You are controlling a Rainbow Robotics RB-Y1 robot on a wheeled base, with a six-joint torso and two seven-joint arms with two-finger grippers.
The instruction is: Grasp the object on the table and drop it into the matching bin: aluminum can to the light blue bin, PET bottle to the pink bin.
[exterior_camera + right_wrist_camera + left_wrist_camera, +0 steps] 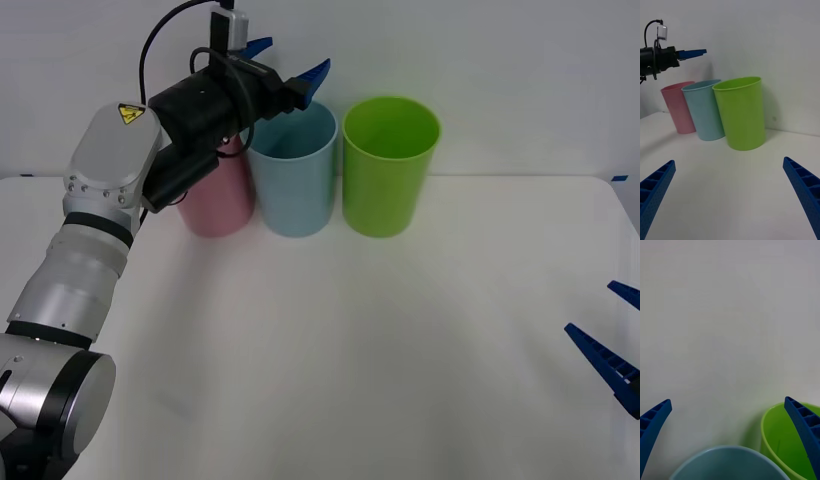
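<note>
White table (350, 340), left pincer (285, 62) spread wide above light blue bin (293, 185) (contents seemingly hidden), empty-handed.

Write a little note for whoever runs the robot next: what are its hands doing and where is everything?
Left gripper: fingers open, nothing in them, above the light blue bin.
Right gripper: fingers open, low over the table at the right edge.
Bins at the back: pink bin, light blue, green bin.
No can on the table; it may already be dropped, but I can't see inside. Check next.
</note>
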